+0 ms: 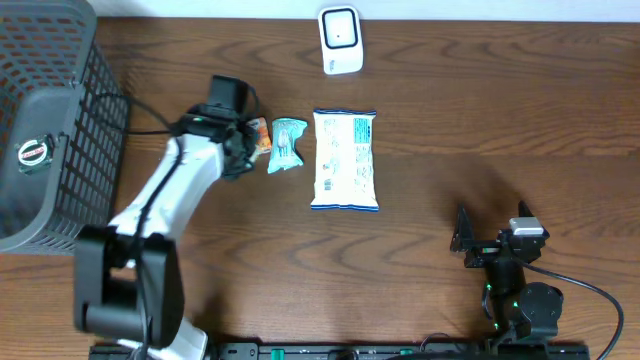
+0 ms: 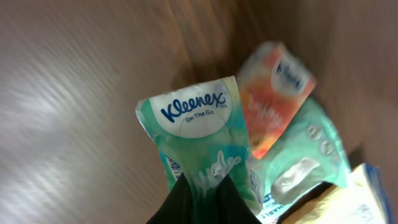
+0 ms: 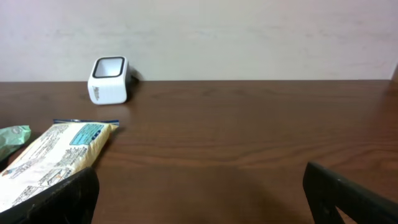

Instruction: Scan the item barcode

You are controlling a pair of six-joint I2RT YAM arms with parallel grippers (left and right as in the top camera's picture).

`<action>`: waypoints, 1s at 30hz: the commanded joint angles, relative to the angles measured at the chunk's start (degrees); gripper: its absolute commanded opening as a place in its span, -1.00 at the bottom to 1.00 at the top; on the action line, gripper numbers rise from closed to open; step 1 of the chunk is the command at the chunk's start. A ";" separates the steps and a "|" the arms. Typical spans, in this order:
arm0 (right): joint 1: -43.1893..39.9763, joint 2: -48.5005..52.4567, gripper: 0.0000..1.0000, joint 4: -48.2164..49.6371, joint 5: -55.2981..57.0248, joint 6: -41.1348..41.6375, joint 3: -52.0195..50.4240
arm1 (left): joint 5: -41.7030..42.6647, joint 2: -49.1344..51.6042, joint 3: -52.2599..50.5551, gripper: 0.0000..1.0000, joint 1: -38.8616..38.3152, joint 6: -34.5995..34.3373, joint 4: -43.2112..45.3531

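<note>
The green Kleenex pack (image 2: pixel 193 134) was pinched at one end by the closed left gripper (image 2: pixel 201 190), just left of the white bag (image 1: pixel 345 160). An orange pack (image 2: pixel 273 106) and a teal pack (image 2: pixel 305 155) were seen between it and the bag. The scanner (image 1: pixel 340 40) was set beyond the bag, well apart. The right gripper (image 3: pixel 199 199) was held wide open and empty, right of the bag.

- The basket (image 1: pixel 60 120) stands far left.
- The scanner (image 1: pixel 340 42) sits at the far edge, behind the big packet (image 1: pixel 345 160).
- The tissue pack (image 2: pixel 199 143) lies between the tips of my left pincer (image 2: pixel 204 182), a second pack (image 2: pixel 273 99) just beside it, both left of the big packet.
- My right pincer (image 1: pixel 480 238) is near right, well apart.
</note>
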 commanded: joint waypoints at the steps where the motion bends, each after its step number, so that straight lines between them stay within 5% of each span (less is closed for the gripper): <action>1: -0.46 -0.20 0.98 -0.17 0.22 -0.04 -0.11 | 1.57 3.50 -0.37 -0.85 -2.78 -1.14 1.46; 8: -0.46 -0.20 0.98 -0.17 0.22 -0.07 -0.11 | -6.25 4.42 -0.37 -0.85 -3.54 -1.09 1.68; 22: -0.46 -0.17 0.99 -0.17 0.22 -0.04 -0.11 | -5.14 4.42 -0.42 -0.84 -3.93 -1.14 -3.19; 27: -0.46 -0.20 0.99 -0.17 0.22 -0.04 -0.11 | -4.42 4.44 -0.42 -0.31 -3.98 -1.11 -2.75; 30: -0.46 -0.17 0.98 -0.17 0.22 -0.04 -0.11 | -3.98 4.28 -0.31 -0.28 -3.98 -1.05 -1.95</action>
